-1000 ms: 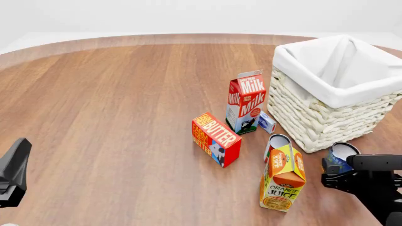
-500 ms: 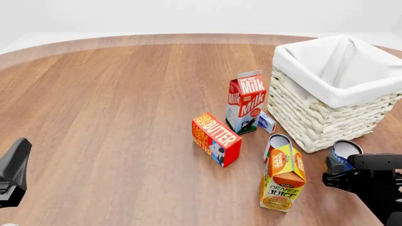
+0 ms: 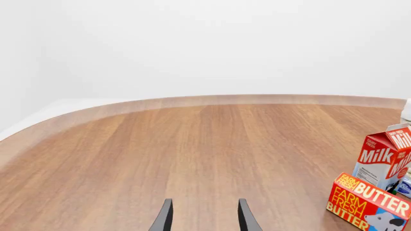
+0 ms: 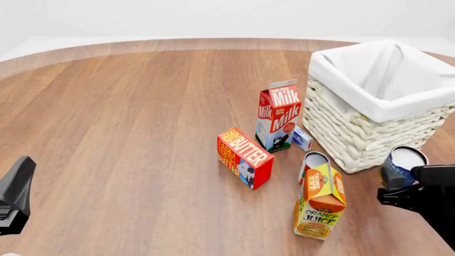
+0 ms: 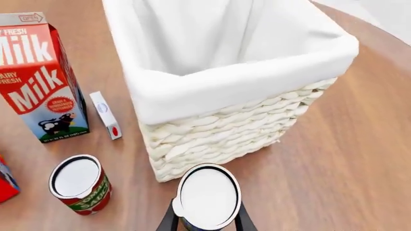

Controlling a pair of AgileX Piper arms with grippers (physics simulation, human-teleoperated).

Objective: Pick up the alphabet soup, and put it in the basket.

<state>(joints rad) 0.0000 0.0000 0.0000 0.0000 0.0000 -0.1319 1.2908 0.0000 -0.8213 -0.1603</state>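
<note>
Right pincer (image 5: pixel 205 219) pinches the soup can (image 4: pixel 400 164) between its two dark fingers, holding it off the counter (image 4: pixel 142 117) at the near right, just beside the near wall of the basket and below its rim. From the right wrist camera the can's pale silver top (image 5: pixel 207 196) fills the space between the fingers, with the basket wall straight ahead.

Left pincer (image 3: pixel 204 219) hangs at the near left edge, spread apart with nothing between its fingers, well apart from everything else.

On the far right stands the basket (image 4: pixel 376 106), a woven cream square with white cloth folded over its rim. Left of it the milk carton (image 4: pixel 278 114) stands upright. Nearer than that, the orange juice carton (image 4: pixel 321 200) stands upright too. To its left and a little farther off, the butter box (image 4: pixel 244 157) sits at a slant. Just behind the juice carton stands a red-labelled can (image 5: pixel 80 184), partly hidden in the front view. Between the milk carton and the basket lies a small white box (image 4: pixel 302 138).
</note>
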